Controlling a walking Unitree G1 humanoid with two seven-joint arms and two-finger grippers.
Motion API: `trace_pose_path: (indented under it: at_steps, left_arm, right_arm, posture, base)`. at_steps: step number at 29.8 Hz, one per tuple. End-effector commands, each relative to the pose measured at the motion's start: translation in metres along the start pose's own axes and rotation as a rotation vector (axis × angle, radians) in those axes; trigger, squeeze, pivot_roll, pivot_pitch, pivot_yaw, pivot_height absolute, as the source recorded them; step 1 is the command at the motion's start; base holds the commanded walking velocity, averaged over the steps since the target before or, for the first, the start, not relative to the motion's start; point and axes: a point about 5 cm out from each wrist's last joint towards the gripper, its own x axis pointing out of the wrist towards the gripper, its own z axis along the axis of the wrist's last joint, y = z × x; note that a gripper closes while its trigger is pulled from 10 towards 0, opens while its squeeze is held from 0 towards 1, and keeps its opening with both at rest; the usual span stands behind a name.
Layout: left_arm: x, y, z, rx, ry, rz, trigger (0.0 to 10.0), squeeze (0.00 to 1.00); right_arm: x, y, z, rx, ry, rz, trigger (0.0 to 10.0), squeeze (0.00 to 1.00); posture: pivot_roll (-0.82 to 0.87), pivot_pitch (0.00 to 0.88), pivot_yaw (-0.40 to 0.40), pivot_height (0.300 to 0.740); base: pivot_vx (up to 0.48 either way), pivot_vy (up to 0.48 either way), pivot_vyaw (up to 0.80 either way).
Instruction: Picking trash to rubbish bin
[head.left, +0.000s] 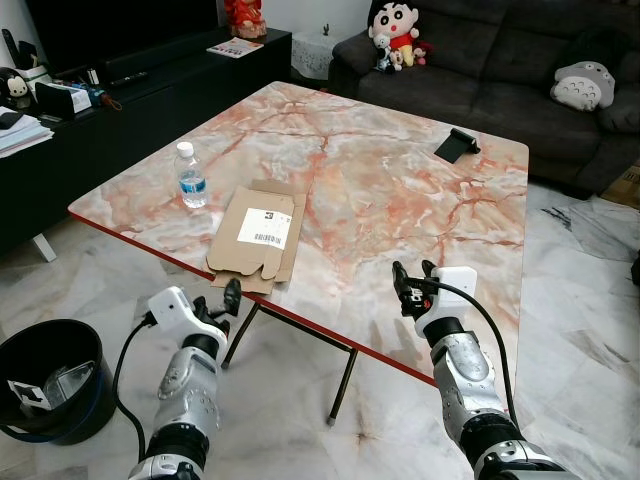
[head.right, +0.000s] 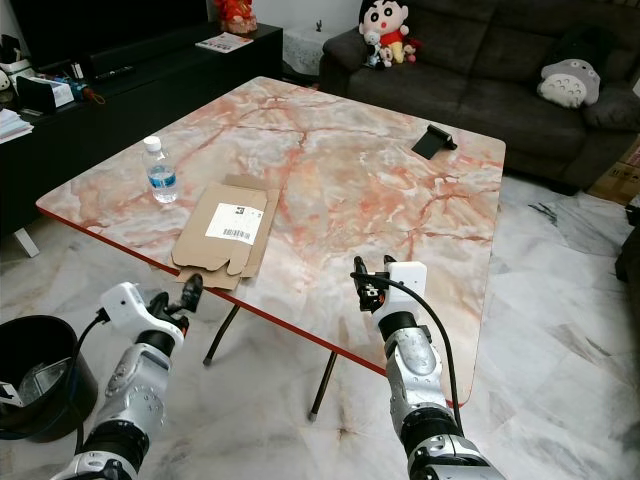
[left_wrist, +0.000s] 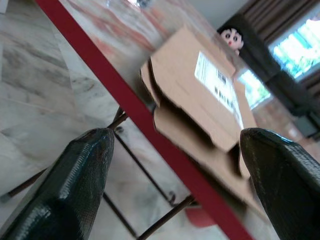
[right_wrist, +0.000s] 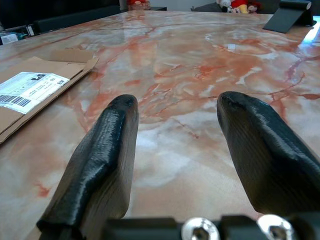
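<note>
- Black bin (head.left: 50, 390) on the floor, far out to the left of the left gripper, lower than it; clear plastic and a white tag inside.
- Left gripper (head.left: 222, 301) held just below and in front of the table's red near edge, fingers (left_wrist: 75, 185) spread apart, nothing between them.
- Flattened cardboard box (head.left: 257, 235) lies on the table (head.left: 400, 190) just ahead of the left gripper, slightly to its right; near flap overhangs the red edge. White shipping label with barcode faces up.
- Left wrist view: cardboard flap sits between the two fingertips but beyond them, no contact; metal table legs visible underneath.
- Water bottle (head.left: 190, 176) upright on the table, ahead of the left gripper and just left of the cardboard, not touching it. White cap, blue label.
- Right gripper (head.left: 413, 277) over the near part of the tabletop, well to the right of the cardboard, fingers (right_wrist: 100, 160) parted and empty; hovering above the marble, not touching it.
- Black phone stand (head.left: 456, 143) at the far side of the table, well ahead of the right gripper, slightly right.
- Dark sofa (head.left: 500, 70) beyond the table, with a cartoon doll (head.left: 392, 30) and a grey plush (head.left: 584, 85) on it.
- Low black cabinet (head.left: 120, 110) off to the far left, cluttered with papers and small items.
</note>
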Motion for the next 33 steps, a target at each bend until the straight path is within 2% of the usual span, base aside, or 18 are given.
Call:
trace_pose_path:
  at_steps: [1, 18, 19, 20, 21, 22, 23, 25, 26, 29, 30, 31, 32, 33]
  left_arm:
    - [0.003, -0.002, 0.001, -0.056, 0.001, 0.001, 10.0, 0.0]
    - [0.015, -0.005, 0.009, -0.067, 0.005, -0.007, 10.0, 0.0]
    - [0.015, -0.006, 0.009, -0.065, 0.005, -0.012, 7.2, 0.0]
    - [0.016, -0.006, 0.01, -0.064, 0.005, -0.014, 7.2, 0.0]
    - [0.016, -0.007, 0.009, -0.063, 0.005, -0.015, 6.0, 0.0]
    - [0.016, -0.007, 0.009, -0.063, 0.005, -0.015, 6.0, 0.0]
    - [0.016, -0.007, 0.009, -0.063, 0.006, -0.016, 5.1, 0.0]
    - [0.016, -0.007, 0.009, -0.063, 0.007, -0.014, 4.9, 0.0]
    - [0.016, -0.007, 0.008, -0.062, 0.009, -0.015, 3.6, 0.0]
    - [0.016, -0.007, 0.008, -0.062, 0.011, -0.015, 3.6, 0.0]
    - [0.016, -0.008, 0.007, -0.062, 0.014, -0.017, 4.3, 0.0]
    - [0.016, -0.008, 0.007, -0.062, 0.014, -0.017, 4.3, 0.0]
    - [0.016, -0.008, 0.007, -0.061, 0.017, -0.018, 6.0, 0.0]
    - [0.016, -0.007, 0.007, -0.06, 0.017, -0.017, 8.3, 0.0]
  right_arm:
    - [0.0, -0.004, 0.002, -0.004, 0.001, -0.009, 10.0, 0.0]
    - [0.0, -0.005, 0.002, -0.007, 0.002, -0.009, 10.0, 0.0]
    - [0.0, -0.006, 0.001, -0.005, 0.003, -0.012, 10.0, 0.0]
    - [0.0, -0.006, 0.001, -0.004, 0.003, -0.012, 10.0, 0.0]
    - [-0.001, -0.006, 0.001, -0.006, 0.005, -0.012, 10.0, 0.0]
    - [-0.001, -0.006, 0.001, -0.006, 0.005, -0.012, 10.0, 0.0]
    - [-0.001, -0.007, 0.001, -0.006, 0.006, -0.012, 10.0, 0.0]
    - [-0.001, -0.007, 0.001, -0.005, 0.005, -0.013, 10.0, 0.0]
    - [-0.001, -0.007, 0.001, -0.005, 0.005, -0.013, 10.0, 0.0]
    - [-0.001, -0.007, 0.001, -0.006, 0.005, -0.013, 10.0, 0.0]
    - [-0.001, -0.006, 0.001, -0.005, 0.005, -0.014, 10.0, 0.0]
    - [-0.001, -0.006, 0.001, -0.005, 0.005, -0.014, 10.0, 0.0]
    - [-0.001, -0.006, 0.001, -0.004, 0.005, -0.014, 10.0, 0.0]
    - [-0.001, -0.006, 0.001, -0.004, 0.005, -0.014, 10.0, 0.0]
  posture:
    - [0.11, 0.0, -0.111, 0.74]
    - [0.11, 0.0, -0.117, 0.74]
    - [0.11, 0.0, -0.117, 0.74]
    - [0.11, 0.0, -0.117, 0.74]
    - [0.11, 0.0, -0.117, 0.74]
    - [0.11, 0.0, -0.117, 0.74]
    - [0.11, 0.0, -0.117, 0.74]
    - [0.11, 0.0, -0.117, 0.74]
    - [0.11, 0.0, -0.117, 0.74]
    - [0.11, 0.0, -0.117, 0.74]
    - [0.11, 0.0, -0.114, 0.74]
    - [0.11, 0.0, -0.114, 0.74]
    - [0.11, 0.0, -0.114, 0.74]
    - [0.11, 0.0, -0.114, 0.74]
  base:
    - [0.0, 0.0, 0.0]
    - [0.0, 0.0, 0.0]
    - [0.0, 0.0, 0.0]
    - [0.0, 0.0, 0.0]
    - [0.0, 0.0, 0.0]
    - [0.0, 0.0, 0.0]
    - [0.0, 0.0, 0.0]
    - [0.0, 0.0, 0.0]
    - [0.0, 0.0, 0.0]
    - [0.0, 0.0, 0.0]
    - [0.0, 0.0, 0.0]
    - [0.0, 0.0, 0.0]
    - [0.0, 0.0, 0.0]
    - [0.0, 0.0, 0.0]
